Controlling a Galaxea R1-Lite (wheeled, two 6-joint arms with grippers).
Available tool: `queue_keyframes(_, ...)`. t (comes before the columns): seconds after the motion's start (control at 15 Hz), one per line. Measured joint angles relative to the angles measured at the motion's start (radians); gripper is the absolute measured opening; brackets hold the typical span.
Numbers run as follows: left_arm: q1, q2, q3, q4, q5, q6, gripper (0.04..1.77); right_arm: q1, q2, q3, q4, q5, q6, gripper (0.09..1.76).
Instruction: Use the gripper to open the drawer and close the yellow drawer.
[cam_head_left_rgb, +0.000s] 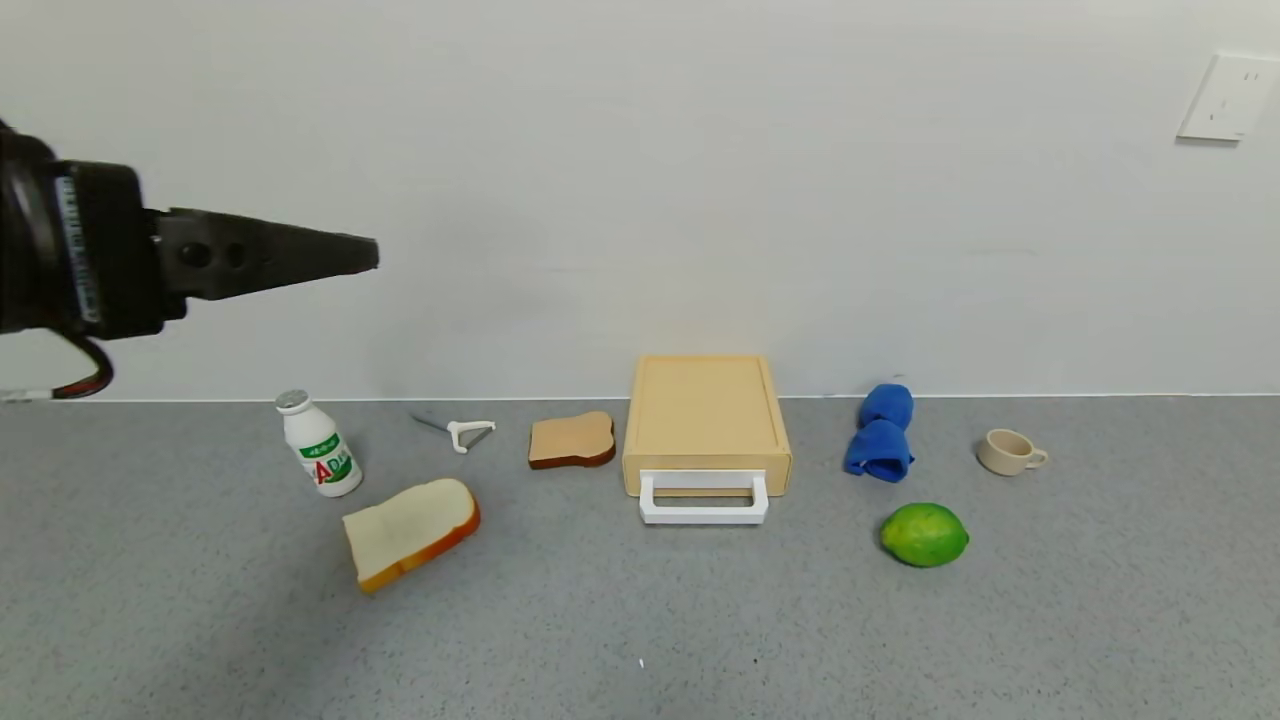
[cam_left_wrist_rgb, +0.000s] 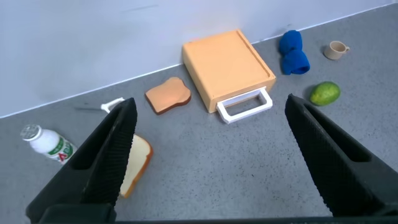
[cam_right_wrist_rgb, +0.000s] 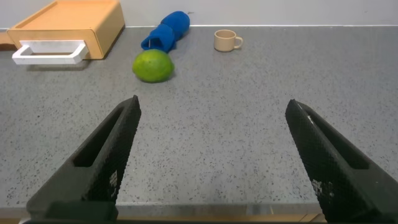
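The left gripper (cam_head_left_rgb: 365, 253) is held high in the air, its fingers spread wide apart with nothing between them, as is shown in the left wrist view (cam_left_wrist_rgb: 208, 155). The drawer (cam_head_left_rgb: 706, 424) lies well below it and off toward the robot's right, and is seen between the two fingers in that wrist view (cam_left_wrist_rgb: 227, 68). The drawer appears shut or nearly shut in its pale yellow box. Its white loop handle (cam_head_left_rgb: 704, 498) juts out of the front face toward the robot, apart from everything else. The box's long axis runs from the robot toward the wall, so a pull would be made straight back toward the robot.

The right gripper (cam_right_wrist_rgb: 211, 162) is held low over the table, also spread wide and empty. The drawer lies ahead of it and to its left (cam_right_wrist_rgb: 68, 25), with a lime (cam_right_wrist_rgb: 153, 65) between. Neither gripper touches the drawer. Which arm is nearer cannot be told with certainty.

The table (cam_head_left_rgb: 640, 620) is a grey speckled surface against a plain white wall. A toast slice (cam_head_left_rgb: 571, 440) lies just beside the box on the left gripper's side. A blue cloth (cam_head_left_rgb: 881, 432) lies beyond the box from that gripper. The space in front of the handle is judged free for a pull.
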Motion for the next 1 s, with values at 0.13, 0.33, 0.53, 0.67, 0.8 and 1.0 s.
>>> queue_keyframes(0.13, 0.007, -0.094, 0.079, -0.018, 0.004, 0.005, 1.72, 0.0, 0.0, 0.0, 0.0, 0.0, 0.0, 1.71)
queue_keyframes(0.33, 0.036, -0.223, 0.16, -0.023, 0.009, 0.014, 1.72, 0.0, 0.0, 0.0, 0.0, 0.0, 0.0, 1.71)
queue_keyframes(0.53, 0.139, -0.35, 0.246, -0.022, 0.021, 0.05, 1.72, 0.0, 0.0, 0.0, 0.0, 0.0, 0.0, 1.71)
queue_keyframes(0.67, 0.211, -0.434, 0.295, -0.018, 0.049, 0.057, 1.72, 0.0, 0.0, 0.0, 0.0, 0.0, 0.0, 1.71)
queue_keyframes(0.8, 0.278, -0.511, 0.326, -0.014, 0.093, 0.06, 1.72, 0.0, 0.0, 0.0, 0.0, 0.0, 0.0, 1.71)
queue_keyframes(1.0, 0.357, -0.615, 0.345, 0.009, 0.143, 0.061, 1.72, 0.0, 0.0, 0.0, 0.0, 0.0, 0.0, 1.71)
